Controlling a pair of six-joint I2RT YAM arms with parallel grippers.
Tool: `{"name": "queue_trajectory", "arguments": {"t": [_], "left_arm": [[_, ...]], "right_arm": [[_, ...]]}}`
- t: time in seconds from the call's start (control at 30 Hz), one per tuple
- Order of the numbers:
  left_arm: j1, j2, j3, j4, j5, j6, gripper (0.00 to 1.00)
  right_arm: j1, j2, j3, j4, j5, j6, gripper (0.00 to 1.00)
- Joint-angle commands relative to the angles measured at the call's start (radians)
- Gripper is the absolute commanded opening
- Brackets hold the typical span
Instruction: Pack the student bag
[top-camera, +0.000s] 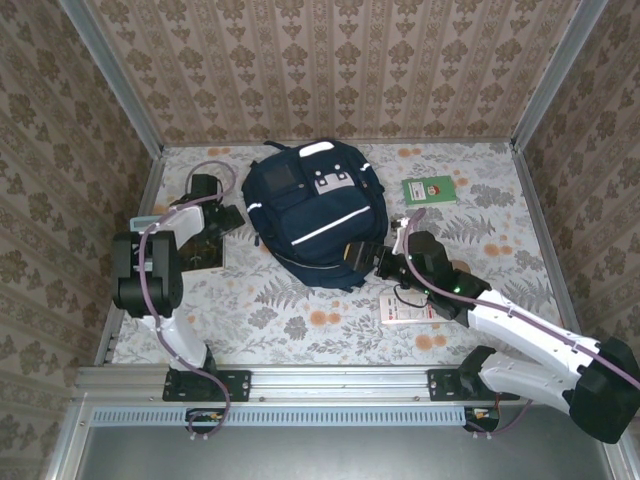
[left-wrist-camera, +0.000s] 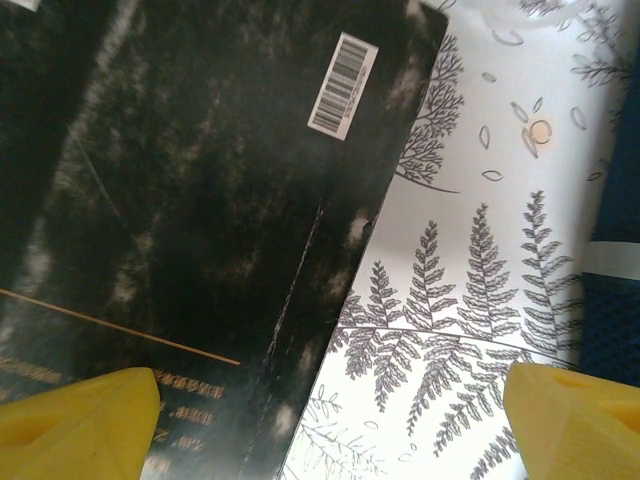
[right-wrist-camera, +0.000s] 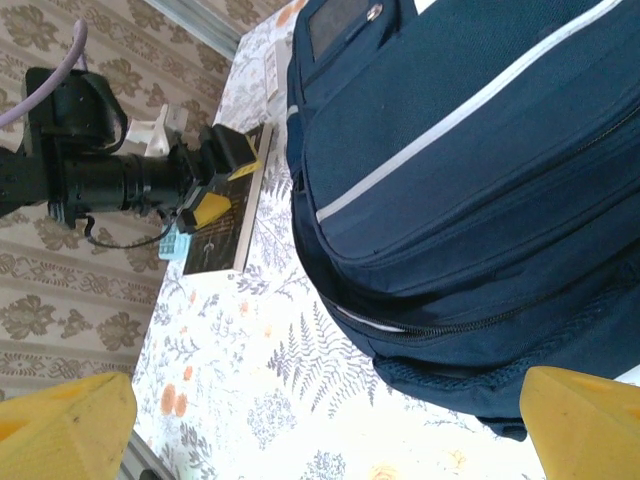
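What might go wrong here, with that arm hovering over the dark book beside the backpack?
1. The dark book lies flat on the table, and the open left gripper straddles its edge, so a pinch may slip off it.
2. The student bag has a main zip that looks open. Its soft fabric may just drag if the open right gripper pulls.

Navy student bag (top-camera: 315, 215), flat, mid-table.

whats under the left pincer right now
A dark book with a barcode sticker lies flat under the open left pincer, beside bare fern-print table. Whatever is beneath the book is covered.
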Motion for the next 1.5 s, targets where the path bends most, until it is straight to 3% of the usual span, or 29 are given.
{"name": "queue_trajectory", "arguments": {"t": [0.0,0.17,0.33,0.67,0.73,0.93,1.03,1.33,1.47], "left_arm": [[0.011,0.009,-0.042,0.033,0.024,-0.046,0.90],[-0.007,-0.035,-0.156,0.077,0.068,-0.122,0.89],[-0.095,-0.123,-0.287,0.118,0.080,-0.209,0.90],[-0.420,-0.384,-0.468,0.130,-0.021,-0.432,0.90],[-0.450,-0.441,-0.477,0.112,-0.030,-0.433,0.90],[-0.401,-0.624,-0.505,0.001,-0.076,-0.322,0.91],[-0.293,-0.751,-0.604,0.009,-0.034,-0.305,0.91],[-0.241,-1.126,-0.812,-0.101,-0.076,-0.301,0.88],[-0.217,-1.203,-0.881,-0.099,-0.035,-0.323,0.87]], "right_arm": [[0.015,-0.002,0.004,0.027,-0.019,-0.010,0.99],[0.019,-0.017,0.004,0.022,-0.015,-0.013,1.00],[0.023,-0.016,0.006,0.025,-0.015,-0.012,1.00],[0.041,-0.010,0.013,0.019,-0.010,-0.025,0.99],[0.052,0.000,0.019,0.015,-0.010,-0.032,0.99],[0.146,0.109,0.062,0.026,0.002,-0.087,0.98],[0.203,0.221,0.107,0.049,0.005,-0.122,0.93],[0.327,0.622,0.345,0.076,0.008,-0.199,0.65],[0.331,0.777,0.460,0.058,-0.017,-0.211,0.38]]}}
